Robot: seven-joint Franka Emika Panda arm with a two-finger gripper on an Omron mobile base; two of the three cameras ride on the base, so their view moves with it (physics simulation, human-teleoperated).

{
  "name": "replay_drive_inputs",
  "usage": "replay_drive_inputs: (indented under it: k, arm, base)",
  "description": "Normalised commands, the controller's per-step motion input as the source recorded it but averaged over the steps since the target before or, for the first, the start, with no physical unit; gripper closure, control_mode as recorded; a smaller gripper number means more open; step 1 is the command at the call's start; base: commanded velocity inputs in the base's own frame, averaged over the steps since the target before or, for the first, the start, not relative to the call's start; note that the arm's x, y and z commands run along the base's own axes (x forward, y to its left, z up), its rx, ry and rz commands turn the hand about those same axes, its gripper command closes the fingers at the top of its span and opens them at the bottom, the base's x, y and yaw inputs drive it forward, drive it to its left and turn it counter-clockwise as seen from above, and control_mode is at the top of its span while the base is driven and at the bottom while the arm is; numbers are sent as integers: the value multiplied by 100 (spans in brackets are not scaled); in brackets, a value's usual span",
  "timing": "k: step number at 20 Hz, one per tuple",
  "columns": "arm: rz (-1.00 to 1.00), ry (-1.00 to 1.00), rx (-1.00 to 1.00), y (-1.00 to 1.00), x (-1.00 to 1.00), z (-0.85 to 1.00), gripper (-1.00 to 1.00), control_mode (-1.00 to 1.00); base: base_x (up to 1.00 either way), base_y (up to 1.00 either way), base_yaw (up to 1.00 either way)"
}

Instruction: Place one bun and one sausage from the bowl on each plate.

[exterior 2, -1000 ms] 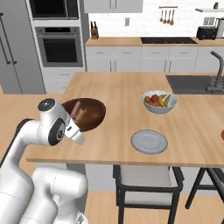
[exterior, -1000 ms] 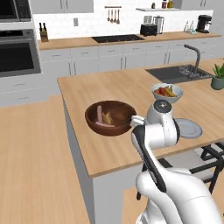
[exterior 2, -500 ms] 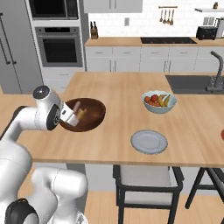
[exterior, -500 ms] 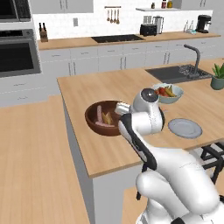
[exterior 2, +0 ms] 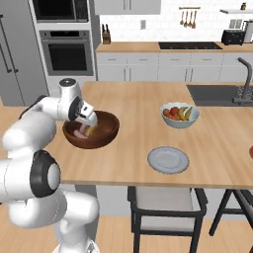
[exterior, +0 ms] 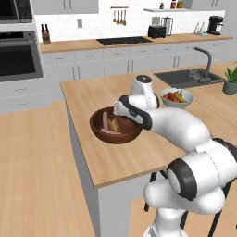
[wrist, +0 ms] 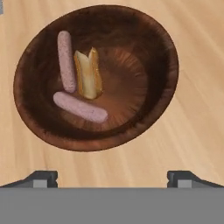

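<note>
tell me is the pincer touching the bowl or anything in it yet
Apart. The hand view shows the open pincer above the bowl, fingertips over bare counter.

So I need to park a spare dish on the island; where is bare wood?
Bare wood lies between the wooden bowl and the fruit bowl, and behind both toward the far edge. Tighter near the grey plate and around the open gripper above the wooden bowl.

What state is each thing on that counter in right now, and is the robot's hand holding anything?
Hand: open, empty, above the bowl.
Bowl: upright, holds two sausages and one bun.
Bun: split, lying in the bowl.
Grey plate: empty.
Fruit bowl: full of fruit.
</note>
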Motion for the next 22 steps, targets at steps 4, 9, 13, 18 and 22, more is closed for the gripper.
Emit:
replay_drive_inputs:
  k: [4,9,13,18,22]
  arm:
    - [3,16,-10,42,39,-62,-100,-100]
    - [1,-4,-4,18,29,-78,-100,-100]
    - [0,-17,0,-3,27,-23,-100,-100]
    - [1,-1,0,-3,15,-25,-100,-100]
    - [0,16,0,0,39,-16,-100,-100]
  base:
    - [0,0,0]
    - [0,0,0]
    - [0,0,0]
    - [0,0,0]
    - [0,0,0]
